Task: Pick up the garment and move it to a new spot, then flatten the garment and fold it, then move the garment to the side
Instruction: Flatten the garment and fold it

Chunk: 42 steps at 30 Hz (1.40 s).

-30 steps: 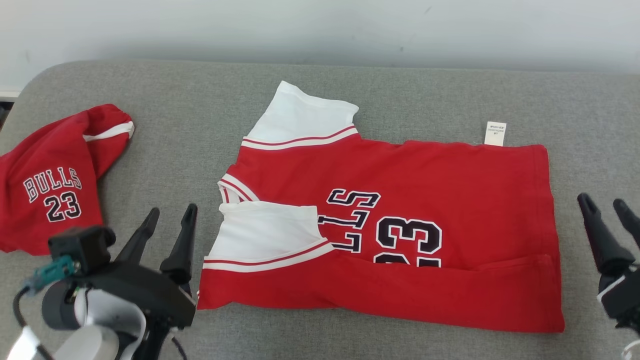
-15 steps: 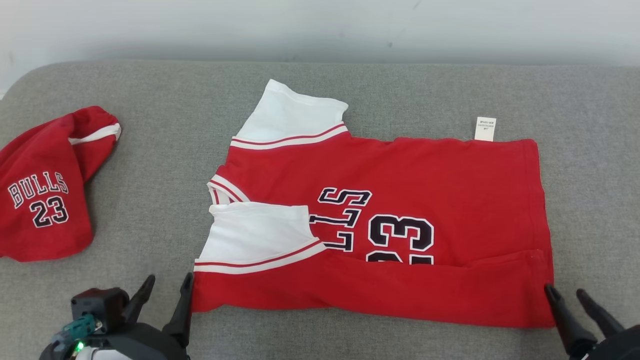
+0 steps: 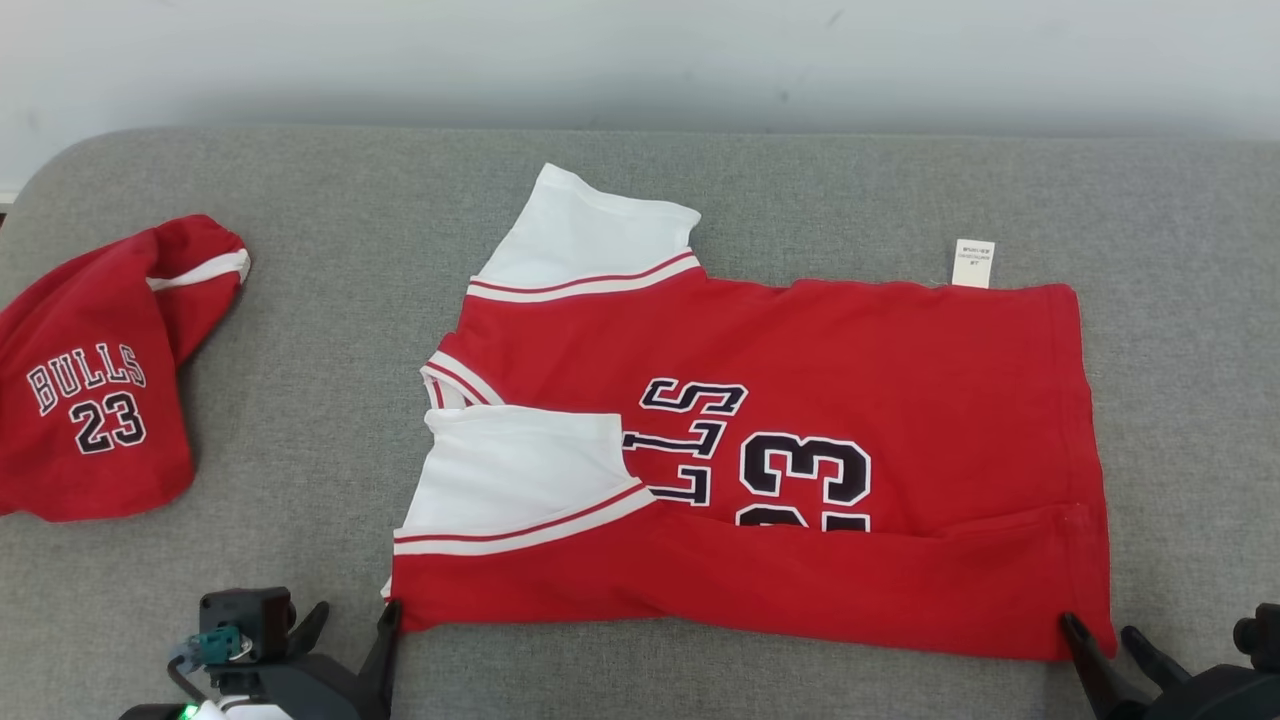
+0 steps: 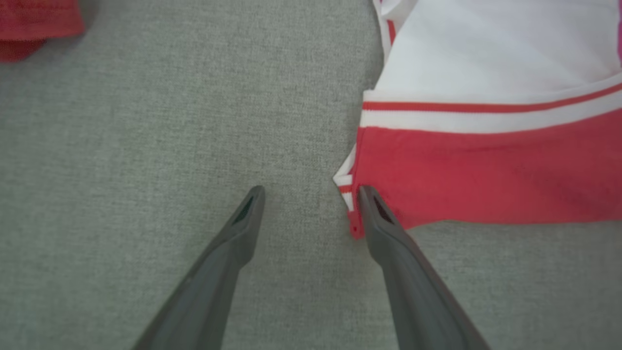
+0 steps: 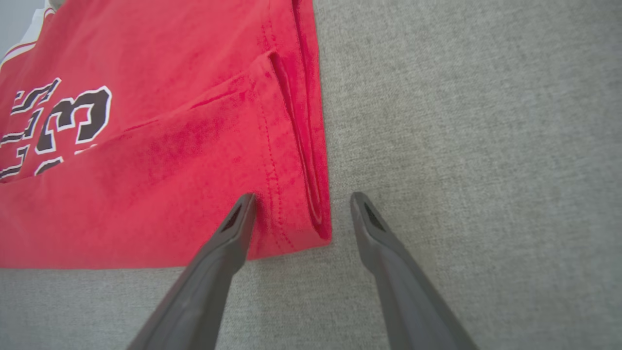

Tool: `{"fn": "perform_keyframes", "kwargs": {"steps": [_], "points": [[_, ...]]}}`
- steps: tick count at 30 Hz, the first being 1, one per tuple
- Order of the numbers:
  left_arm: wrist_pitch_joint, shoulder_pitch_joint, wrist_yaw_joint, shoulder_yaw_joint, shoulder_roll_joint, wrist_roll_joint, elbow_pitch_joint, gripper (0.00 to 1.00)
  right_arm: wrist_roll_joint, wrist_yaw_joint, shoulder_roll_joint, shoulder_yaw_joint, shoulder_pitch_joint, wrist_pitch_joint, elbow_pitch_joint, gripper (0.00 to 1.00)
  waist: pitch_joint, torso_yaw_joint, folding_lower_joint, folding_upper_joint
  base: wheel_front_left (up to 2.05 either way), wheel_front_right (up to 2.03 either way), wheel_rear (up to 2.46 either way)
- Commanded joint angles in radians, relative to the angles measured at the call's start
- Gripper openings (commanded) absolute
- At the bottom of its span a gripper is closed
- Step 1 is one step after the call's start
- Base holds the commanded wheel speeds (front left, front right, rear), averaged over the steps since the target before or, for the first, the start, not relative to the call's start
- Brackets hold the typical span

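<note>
Red garment: centre of the frame, flat on the grey worktop, lower edge folded up, white sleeves at left.
Left tool: spread wide, one finger at the garment's lower-left corner.
Right tool: spread wide, straddling the lower-right corner.
Second red garment: bunched, far left.

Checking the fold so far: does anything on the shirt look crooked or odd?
Yes. The shirt is folded on its near side alone: the far sleeve sticks out, and a white label pokes past the far edge. Nothing looks torn or stained.
</note>
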<state>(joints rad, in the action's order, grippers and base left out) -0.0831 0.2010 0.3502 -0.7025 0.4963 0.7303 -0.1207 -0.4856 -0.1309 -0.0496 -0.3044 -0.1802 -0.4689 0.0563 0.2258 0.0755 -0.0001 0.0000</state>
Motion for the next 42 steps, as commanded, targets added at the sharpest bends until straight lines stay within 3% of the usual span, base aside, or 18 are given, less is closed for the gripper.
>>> {"fn": "perform_keyframes", "kwargs": {"steps": [1, 10, 16, 21, 29, 30, 31, 32, 33, 34, 42], "points": [[-0.012, 0.013, -0.005, -0.004, 0.002, 0.013, -0.022, 1.00, 0.005, 0.000, -0.002, 0.000, 0.005, 0.009, -0.014, 1.00, -0.007, 0.002, 0.0001, 0.0000, 0.00, 0.00, 0.00], [0.014, -0.004, -0.027, 0.009, 0.008, 0.029, -0.008, 1.00, 0.003, 0.000, -0.002, -0.009, 0.011, 0.020, -0.031, 1.00, -0.007, 0.007, 0.0001, 0.0000, 0.00, 0.00, 0.00], [0.020, -0.012, -0.064, -0.002, 0.007, 0.047, 0.014, 1.00, -0.004, 0.000, -0.002, -0.008, 0.023, 0.010, -0.025, 1.00, -0.007, 0.015, 0.0001, 0.0000, 0.00, 0.00, 0.00], [-0.007, 0.005, -0.093, -0.027, -0.004, 0.053, -0.009, 1.00, -0.003, 0.000, -0.002, -0.001, 0.026, 0.000, -0.027, 1.00, -0.010, 0.015, 0.0001, 0.0000, 0.00, 0.00, 0.00], [-0.015, 0.036, -0.101, -0.037, -0.024, 0.051, -0.074, 1.00, -0.007, 0.000, -0.002, 0.010, 0.027, -0.008, -0.026, 1.00, -0.008, 0.007, 0.0001, 0.0000, 0.00, 0.00, 0.00], [-0.021, 0.041, -0.103, -0.041, -0.027, 0.055, -0.080, 0.82, -0.007, 0.000, -0.002, 0.010, 0.027, -0.010, -0.028, 0.84, -0.007, 0.006, 0.0001, 0.0000, 0.00, 0.00, 0.00], [-0.025, 0.045, -0.105, -0.042, -0.029, 0.057, -0.084, 0.44, -0.007, 0.000, -0.002, 0.012, 0.028, -0.012, -0.029, 0.66, -0.007, 0.005, 0.0001, 0.0000, 0.00, 0.00, 0.00], [-0.029, 0.047, -0.113, -0.047, -0.030, 0.057, -0.087, 0.00, -0.006, 0.000, -0.002, 0.013, 0.029, -0.013, -0.029, 0.41, -0.007, 0.004, 0.0001, 0.0000, 0.00, 0.00, 0.00], [-0.034, 0.047, -0.115, -0.050, -0.033, 0.061, -0.091, 0.00, -0.005, 0.000, -0.002, 0.014, 0.029, -0.013, -0.029, 0.26, -0.006, 0.003, 0.0001, 0.0000, 0.00, 0.00, 0.00], [-0.038, 0.046, -0.119, -0.052, -0.033, 0.062, -0.095, 0.00, -0.003, 0.000, -0.002, 0.017, 0.029, -0.014, -0.027, 0.00, -0.006, 0.003, 0.0001, 0.0000, 0.00, 0.00, 0.00], [-0.045, 0.015, -0.125, -0.030, -0.010, 0.102, -0.082, 0.00, -0.014, 0.000, -0.002, 0.006, 0.004, -0.040, 0.005, 0.00, -0.009, 0.009, 0.0001, 0.0000, 0.00, 0.00, 0.00]]}}
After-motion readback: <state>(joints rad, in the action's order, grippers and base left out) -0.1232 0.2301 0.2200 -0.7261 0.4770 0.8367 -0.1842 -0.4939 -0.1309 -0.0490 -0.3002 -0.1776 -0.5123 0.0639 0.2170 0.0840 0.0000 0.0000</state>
